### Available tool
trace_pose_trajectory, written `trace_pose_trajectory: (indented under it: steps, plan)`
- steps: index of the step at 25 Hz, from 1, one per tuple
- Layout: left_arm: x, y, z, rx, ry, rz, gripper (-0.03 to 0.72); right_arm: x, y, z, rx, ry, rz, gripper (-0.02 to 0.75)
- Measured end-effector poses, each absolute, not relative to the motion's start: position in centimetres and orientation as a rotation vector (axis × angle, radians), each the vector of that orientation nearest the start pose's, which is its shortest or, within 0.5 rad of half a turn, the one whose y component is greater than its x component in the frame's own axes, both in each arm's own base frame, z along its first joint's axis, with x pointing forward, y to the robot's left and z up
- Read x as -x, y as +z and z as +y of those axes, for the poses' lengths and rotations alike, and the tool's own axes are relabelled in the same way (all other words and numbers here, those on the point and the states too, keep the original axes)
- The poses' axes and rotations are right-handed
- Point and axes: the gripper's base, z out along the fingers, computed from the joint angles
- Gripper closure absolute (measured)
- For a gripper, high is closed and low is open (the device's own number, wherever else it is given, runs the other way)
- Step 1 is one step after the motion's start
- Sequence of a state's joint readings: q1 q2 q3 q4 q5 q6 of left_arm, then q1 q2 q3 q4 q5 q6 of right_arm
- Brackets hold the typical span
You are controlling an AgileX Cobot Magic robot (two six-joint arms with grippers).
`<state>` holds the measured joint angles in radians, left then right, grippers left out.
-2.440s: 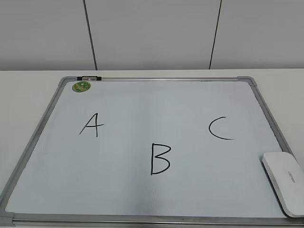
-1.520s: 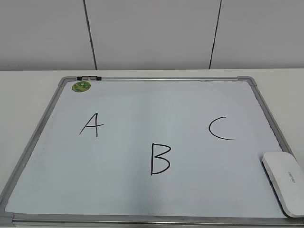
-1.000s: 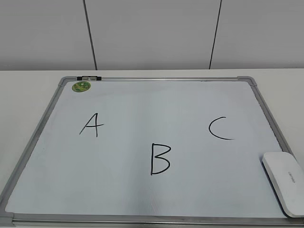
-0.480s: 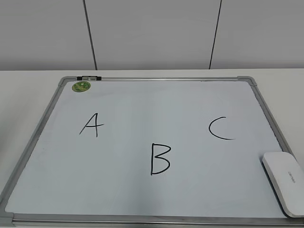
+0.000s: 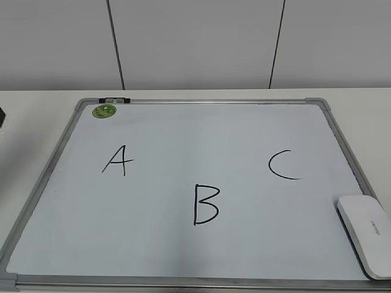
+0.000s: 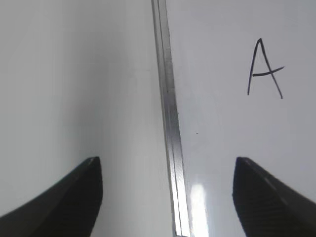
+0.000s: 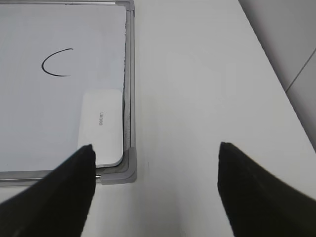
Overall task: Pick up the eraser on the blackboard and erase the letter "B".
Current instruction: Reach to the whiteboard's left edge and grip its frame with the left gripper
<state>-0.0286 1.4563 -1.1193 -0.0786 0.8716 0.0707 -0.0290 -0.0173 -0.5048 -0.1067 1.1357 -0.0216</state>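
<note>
Evidently pre-grasp: eraser [image 7: 102,127] lies flat at blackboard [image 5: 55,155] near-right corner, against frame, well apart from letter "B" [image 5: 206,204]. Right gripper [image 7: 155,190] spread wide, empty, hanging right of eraser. Left gripper [image 6: 168,192] wide open, empty, straddling left frame rail.
</note>
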Motion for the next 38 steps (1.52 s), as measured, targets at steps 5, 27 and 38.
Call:
trace_pose_trajectory:
  steps: [5, 27, 38]
  plan:
    - [-32.2, 23.8, -1.4, -0.095, -0.08, 2.792, 0.099, 1.2, 27.3, -0.8, -0.019, -0.159, 2.096, 0.147]
    - [-39.7, 16.3, -2.3, -0.04, -0.191, 2.962, 0.279, 1.2, 27.3, -0.8, -0.019, -0.159, 2.096, 0.147]
    - [-39.9, 14.1, -2.3, -0.036, -0.193, 3.016, 0.338, 1.2, 27.3, -0.8, -0.019, -0.159, 2.098, 0.147]
